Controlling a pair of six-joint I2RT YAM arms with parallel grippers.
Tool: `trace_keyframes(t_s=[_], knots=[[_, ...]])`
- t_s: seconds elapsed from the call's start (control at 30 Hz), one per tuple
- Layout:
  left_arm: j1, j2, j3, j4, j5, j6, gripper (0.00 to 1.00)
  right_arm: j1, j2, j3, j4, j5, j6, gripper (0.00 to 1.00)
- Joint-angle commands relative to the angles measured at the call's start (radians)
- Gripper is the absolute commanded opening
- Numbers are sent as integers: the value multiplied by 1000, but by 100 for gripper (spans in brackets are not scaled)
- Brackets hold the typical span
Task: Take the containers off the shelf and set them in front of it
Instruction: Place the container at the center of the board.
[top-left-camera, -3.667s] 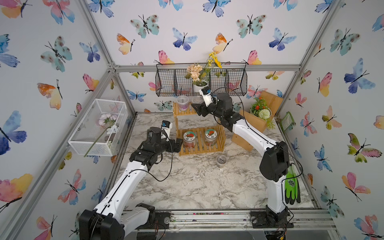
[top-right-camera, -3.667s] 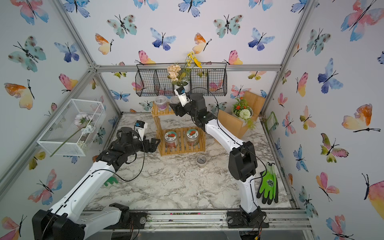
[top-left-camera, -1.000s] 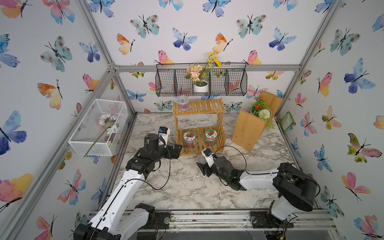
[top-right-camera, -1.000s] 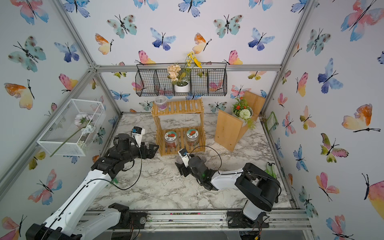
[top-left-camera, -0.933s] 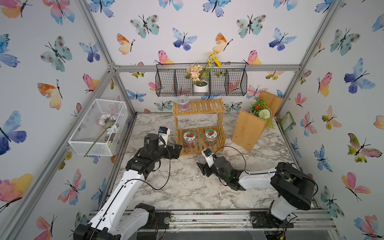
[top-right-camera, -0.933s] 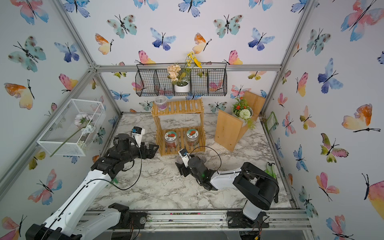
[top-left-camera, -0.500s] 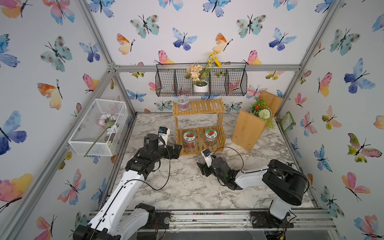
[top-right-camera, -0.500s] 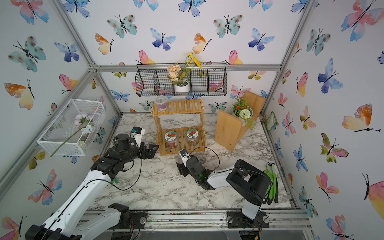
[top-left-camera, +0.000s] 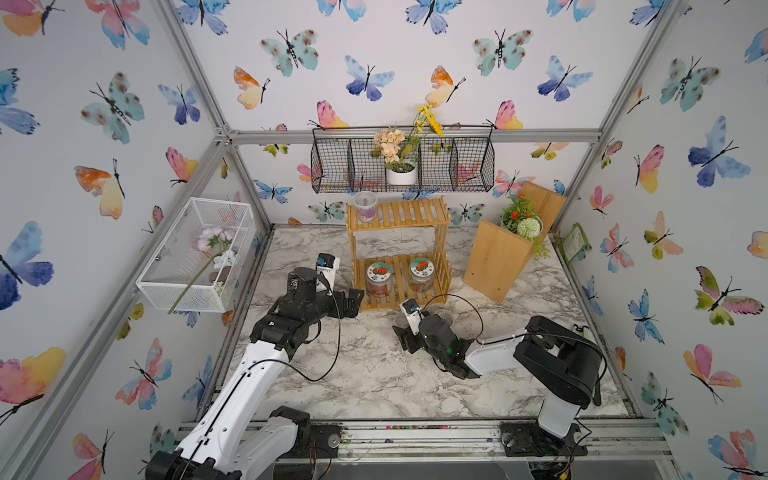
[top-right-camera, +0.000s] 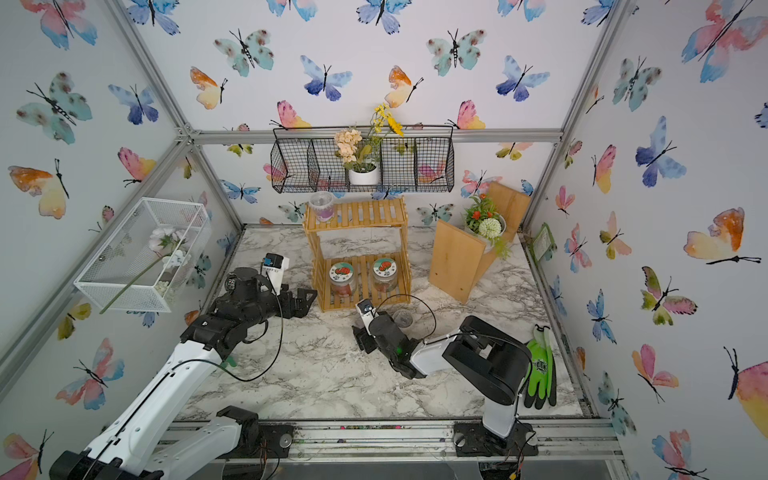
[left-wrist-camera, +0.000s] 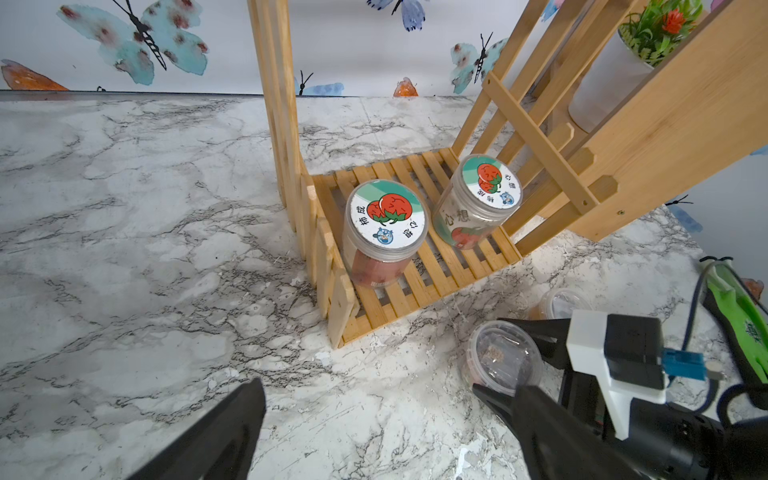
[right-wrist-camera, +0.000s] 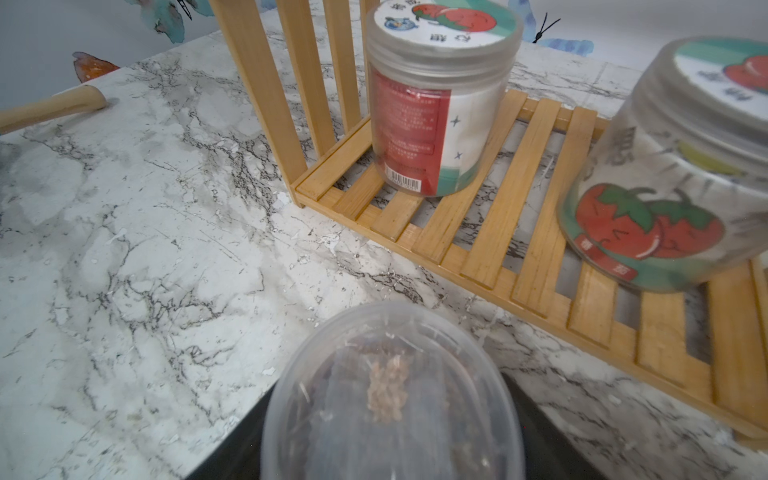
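Left wrist: right jaws clamp clear cup (left-wrist-camera: 503, 365) beside shelf (left-wrist-camera: 278, 104); left jaws apart.

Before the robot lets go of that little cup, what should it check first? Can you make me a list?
1. Clear cup is gripped by the right gripper: ok.
2. Cup's bottom rests on the table: cannot tell.
3. Cup is in front of the shelf, not on it: ok.
4. Other cup, already on the table, stands apart from it: ok.
5. Left gripper is open, empty and clear of the cup: ok.
6. Shelf is emptied: not ok. The purple cup is on top and two jars are below.
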Motion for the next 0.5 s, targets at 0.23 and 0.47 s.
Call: trace_keyframes(t_s=[0.23, 0.47], knots=[[6, -18, -13, -4, 10, 9, 99, 7, 14, 29, -8, 44, 12, 84], [6, -16, -13, 5, 12, 4, 99, 7, -26, 25, -21, 34, 11, 88]])
